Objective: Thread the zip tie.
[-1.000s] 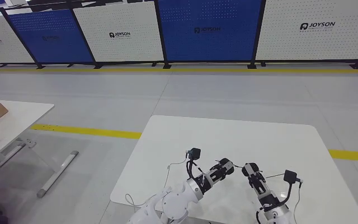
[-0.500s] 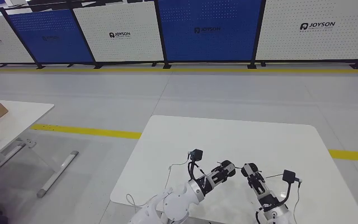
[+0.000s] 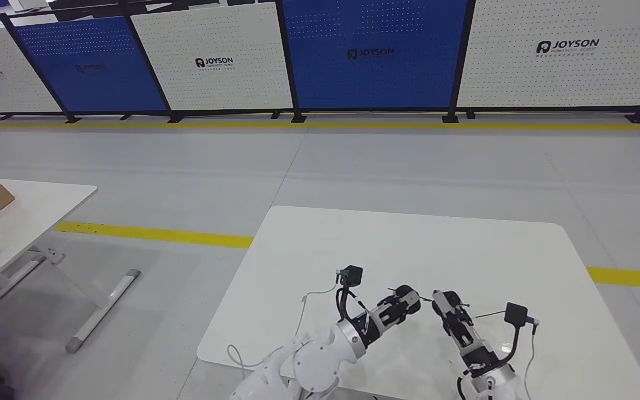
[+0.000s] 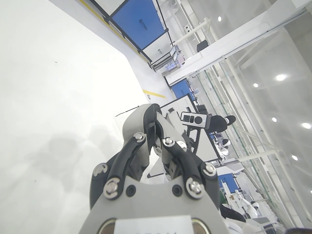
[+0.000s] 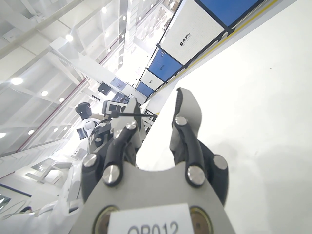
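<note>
Ceiling lamps point(image 4: 280, 77) are lighting the hall brightly; the desk point(image 4: 48, 62) is glaring white, and wrist views are bowing straight lines.

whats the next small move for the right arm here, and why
Probably ease the right gripper sideways until the zip tie lies between its open jaws. The left gripper is shut on the tie, whose end only just reaches that gap.
</note>
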Controlling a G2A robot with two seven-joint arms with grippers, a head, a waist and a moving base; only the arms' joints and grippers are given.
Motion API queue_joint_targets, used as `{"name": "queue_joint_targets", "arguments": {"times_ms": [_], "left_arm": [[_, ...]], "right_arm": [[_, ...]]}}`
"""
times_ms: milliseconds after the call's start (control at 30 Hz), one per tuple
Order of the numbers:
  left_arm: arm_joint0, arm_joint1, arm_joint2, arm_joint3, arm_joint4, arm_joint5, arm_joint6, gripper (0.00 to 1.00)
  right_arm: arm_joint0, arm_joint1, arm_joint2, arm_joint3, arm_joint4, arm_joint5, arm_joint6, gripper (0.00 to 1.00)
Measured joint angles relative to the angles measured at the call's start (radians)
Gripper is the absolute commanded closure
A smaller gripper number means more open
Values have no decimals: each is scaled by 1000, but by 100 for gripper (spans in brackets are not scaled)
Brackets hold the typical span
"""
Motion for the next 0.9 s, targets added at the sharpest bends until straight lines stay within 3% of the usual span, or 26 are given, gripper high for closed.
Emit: {"name": "queue_joint_targets", "arguments": {"times_ms": [100,267,367,433,500,900], "left_arm": [[-4,-2,4,7,-1,5,6,100],[-5,-3,-1,7,-10,9,17,100],[-2,-3,-5,1,-16,10,21,100],[-1,-3,-7,-2,-16,10,21,100],[1,-3,-8,-4,-16,10,22,100],[1,-6,-5,-6,-19,14,28,100]], "right_arm": [[0,-1,-2,-2,-2,0,-6,15],[-8,1,-2,-11,-10,0,-18,52],[-15,3,2,-13,-10,0,-25,60],[-17,4,5,-11,-10,0,-28,73],[-17,4,6,-11,-10,0,-30,100],[-23,11,5,-21,-24,0,-40,100]]}}
